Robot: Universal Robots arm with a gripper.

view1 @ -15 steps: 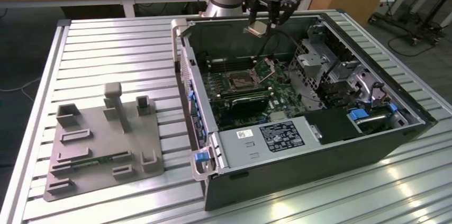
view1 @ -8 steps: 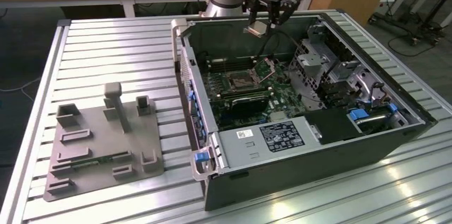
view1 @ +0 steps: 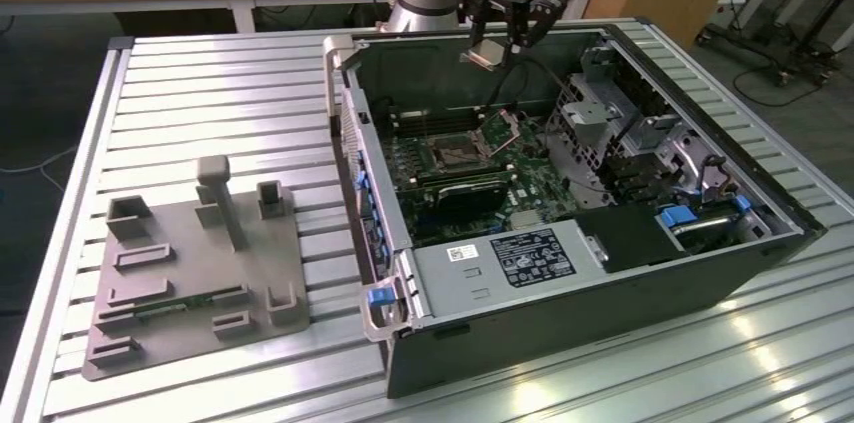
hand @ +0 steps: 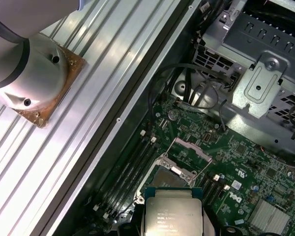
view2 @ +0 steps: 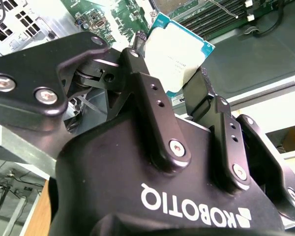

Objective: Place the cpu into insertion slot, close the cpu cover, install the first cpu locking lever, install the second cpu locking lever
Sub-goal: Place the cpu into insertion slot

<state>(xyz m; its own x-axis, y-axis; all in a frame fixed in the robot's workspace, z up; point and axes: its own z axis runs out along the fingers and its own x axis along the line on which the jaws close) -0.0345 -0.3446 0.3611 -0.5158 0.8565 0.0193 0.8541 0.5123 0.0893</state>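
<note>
Silver-grey cpu [view1: 485,53], upper centre of the exterior view, sits gripped by its edges in the jaws; probably light, stiff, fragile.

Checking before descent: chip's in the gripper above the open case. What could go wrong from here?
1. The gripper holds the chip by its edges, high above the socket; a slip could drop it onto the board.
2. The cover stands raised beside the socket; a skewed descent might clip it.
</note>
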